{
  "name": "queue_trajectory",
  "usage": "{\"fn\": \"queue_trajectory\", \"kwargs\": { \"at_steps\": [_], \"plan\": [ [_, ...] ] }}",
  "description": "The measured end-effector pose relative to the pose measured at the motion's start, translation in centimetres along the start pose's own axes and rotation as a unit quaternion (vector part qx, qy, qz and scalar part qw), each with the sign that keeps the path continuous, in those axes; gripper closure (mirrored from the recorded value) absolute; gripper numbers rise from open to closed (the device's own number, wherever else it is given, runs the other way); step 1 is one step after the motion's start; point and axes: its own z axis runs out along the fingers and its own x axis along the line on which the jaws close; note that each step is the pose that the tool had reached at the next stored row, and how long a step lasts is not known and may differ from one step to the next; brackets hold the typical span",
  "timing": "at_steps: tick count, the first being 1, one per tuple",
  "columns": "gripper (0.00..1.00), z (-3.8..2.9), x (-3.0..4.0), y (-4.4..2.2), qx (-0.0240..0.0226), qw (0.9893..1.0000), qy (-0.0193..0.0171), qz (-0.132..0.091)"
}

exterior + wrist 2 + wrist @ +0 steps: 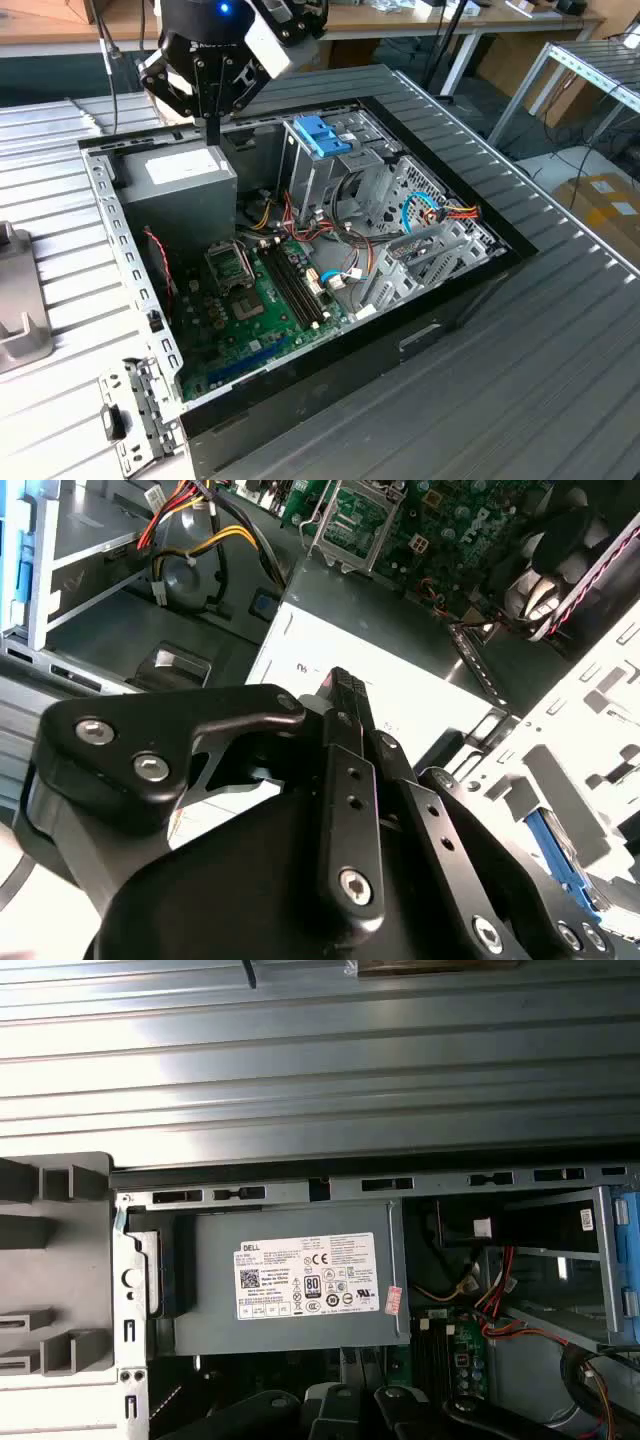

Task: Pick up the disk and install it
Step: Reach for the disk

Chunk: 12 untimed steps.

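Observation:
My gripper [212,135] hangs over the back left corner of the open computer case [520,255]. Its tips are just above the grey power-supply box [180,180]. The fingers [345,695] are pressed together with nothing between them. In the second wrist view a bright blue rail [557,852] with a grey edge peeks out past the gripper body, beside the case's perforated wall [560,770]. I cannot tell whether this is the disk, since most of it is hidden. A blue plastic clip [322,135] sits on top of the metal drive cage [330,180].
The green motherboard [250,300] lies in the case bottom, with red, yellow and black cables [300,225] running across the middle. A grey fixture [20,320] stands on the ribbed table at the exterior view's left. A loose metal bracket [135,415] lies by the case's near corner.

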Motion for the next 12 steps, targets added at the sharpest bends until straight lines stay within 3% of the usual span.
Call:
{"fn": "queue_trajectory", "kwargs": {
  "at_steps": [12],
  "plan": [
    [0.9, -0.01, 0.28, -0.02, 0.0, 1.0, 0.0, 0.0]
  ]
}}
